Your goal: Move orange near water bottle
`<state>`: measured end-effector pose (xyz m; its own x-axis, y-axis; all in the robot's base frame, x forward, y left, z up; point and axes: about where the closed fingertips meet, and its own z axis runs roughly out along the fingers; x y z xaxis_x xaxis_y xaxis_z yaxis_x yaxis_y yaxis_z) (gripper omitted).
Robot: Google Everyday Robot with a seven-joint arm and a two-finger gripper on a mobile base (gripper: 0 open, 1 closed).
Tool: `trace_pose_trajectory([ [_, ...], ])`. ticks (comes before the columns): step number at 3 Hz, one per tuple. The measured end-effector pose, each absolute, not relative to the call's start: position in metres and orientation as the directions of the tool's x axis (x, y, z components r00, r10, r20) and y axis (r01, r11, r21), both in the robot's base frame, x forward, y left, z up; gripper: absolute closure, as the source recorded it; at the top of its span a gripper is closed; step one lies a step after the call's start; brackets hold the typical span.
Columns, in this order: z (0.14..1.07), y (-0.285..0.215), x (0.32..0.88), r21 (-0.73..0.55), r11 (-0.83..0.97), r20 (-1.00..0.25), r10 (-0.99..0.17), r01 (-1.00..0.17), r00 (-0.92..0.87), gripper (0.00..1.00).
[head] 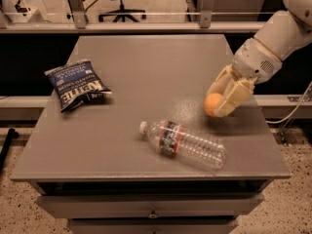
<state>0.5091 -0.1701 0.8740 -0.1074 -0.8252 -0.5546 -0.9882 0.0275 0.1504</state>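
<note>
- Grey table (146, 67) with drawers below, office chair behind.
- White robot arm (280, 35) reaching in from upper right.
- Water bottle (187, 143) lying on its side near the front edge, white cap pointing left.
- Dark blue chip bag (78, 84) flat at far left, well apart from the bottle.
- Gripper (220, 106) over the table's right side, fingers starting to open around the fruit.
- Orange (212, 104) inside that gripper, up and right of the bottle, with bare tabletop between them.
</note>
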Motion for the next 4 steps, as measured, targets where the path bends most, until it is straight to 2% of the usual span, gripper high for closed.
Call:
trace_pose_trajectory([
  [3, 0.865, -0.156, 0.494, 0.161, -0.087, -0.574, -0.818, -0.983, -0.021, 0.15],
  [4, 0.863, -0.155, 0.492, 0.16, -0.104, -0.576, -0.818, -0.982, -0.007, 0.0],
])
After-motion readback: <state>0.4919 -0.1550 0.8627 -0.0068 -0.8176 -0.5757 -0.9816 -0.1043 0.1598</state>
